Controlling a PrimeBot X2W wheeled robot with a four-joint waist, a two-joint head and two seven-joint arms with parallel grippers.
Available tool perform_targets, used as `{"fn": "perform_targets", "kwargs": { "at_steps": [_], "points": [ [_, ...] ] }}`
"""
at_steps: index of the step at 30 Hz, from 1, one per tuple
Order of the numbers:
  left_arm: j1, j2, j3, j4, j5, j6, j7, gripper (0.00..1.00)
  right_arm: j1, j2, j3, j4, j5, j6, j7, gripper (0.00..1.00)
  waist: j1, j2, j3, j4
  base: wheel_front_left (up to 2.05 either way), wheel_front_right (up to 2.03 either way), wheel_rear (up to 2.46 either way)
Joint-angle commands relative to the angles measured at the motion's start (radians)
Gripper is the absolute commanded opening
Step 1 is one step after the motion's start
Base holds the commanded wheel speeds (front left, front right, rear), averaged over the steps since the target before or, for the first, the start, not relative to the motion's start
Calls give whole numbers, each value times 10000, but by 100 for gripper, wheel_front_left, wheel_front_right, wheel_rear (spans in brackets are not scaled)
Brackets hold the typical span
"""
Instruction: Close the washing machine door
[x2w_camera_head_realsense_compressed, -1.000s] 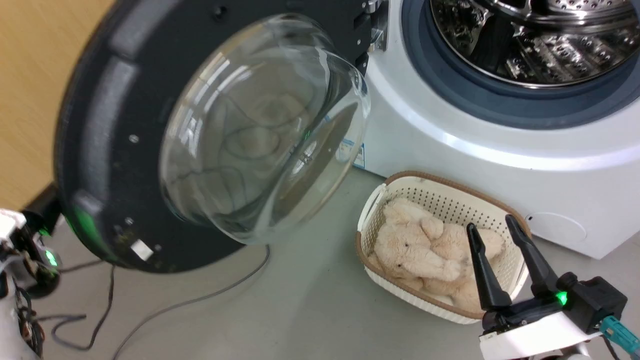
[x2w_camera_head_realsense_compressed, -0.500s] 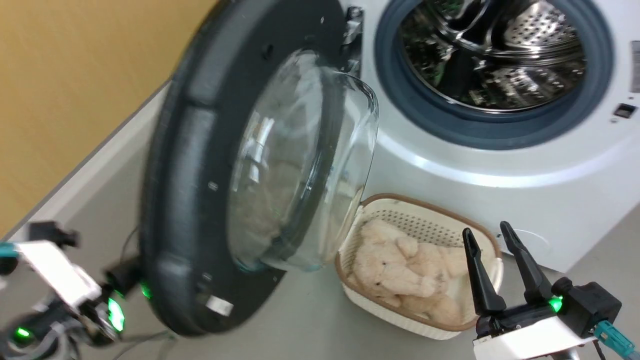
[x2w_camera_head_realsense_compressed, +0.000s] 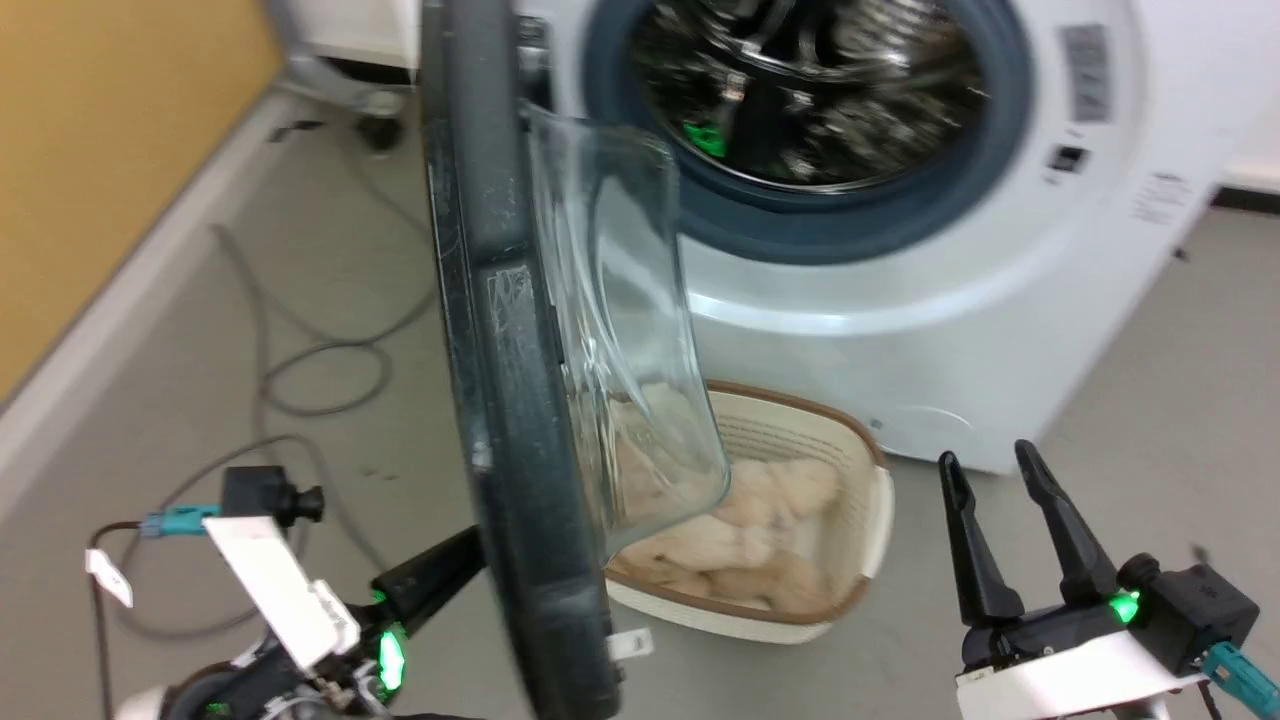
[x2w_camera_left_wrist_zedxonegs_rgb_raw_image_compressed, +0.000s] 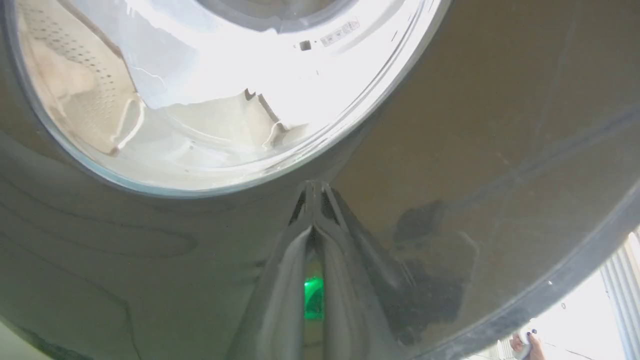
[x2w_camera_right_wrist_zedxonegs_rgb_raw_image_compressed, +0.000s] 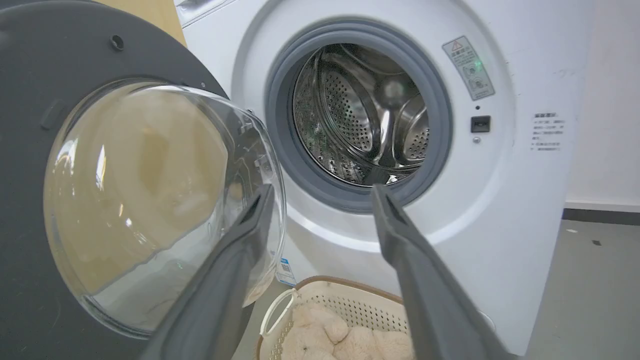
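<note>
Head view: the door stands edge-on, roughly square to the machine. The left gripper has its fingers shut on nothing, with the tips against the door's outer face. The right gripper is well apart from the door, fingers spread wide and empty. A basket sits on the floor under the door glass.

Left wrist view: the shut fingers touch the black rim just below the window.

Right wrist view: the drum is uncovered.

Progress: judged about half done. The swing to the latch is left.
</note>
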Motion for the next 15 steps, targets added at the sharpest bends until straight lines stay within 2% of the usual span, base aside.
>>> {"fn": "perform_targets", "kwargs": {
  "at_steps": [1, 6, 8, 10, 15],
  "points": [
    [104, -76, -256, -45, -149, -82, -206, 0, -113, 20, -37, -40, -30, 8, -46, 100, -1, -1, 271, -750, 0, 0, 0],
    [11, -103, -1240, 164, -538, -232, -1178, 0, -165, 52, -77, -100, -41, 8, -46, 100, -1, -1, 547, -1790, 0, 0, 0],
    [-121, -105, -1721, 357, -814, -340, -1758, 0, -207, 99, -69, -143, -30, 8, -46, 100, -1, -1, 688, -2469, 0, 0, 0],
    [-174, -105, -1844, 432, -884, -376, -1942, 0, -223, 118, -62, -151, -27, 8, -46, 100, -1, -1, 732, -2708, 0, 0, 0],
    [-558, -107, -2284, 828, -1027, -520, -2834, 0, -299, 203, -104, -223, 5, 8, -46, 100, -1, -1, 1005, -3800, 0, 0, 0]
  ]
}}
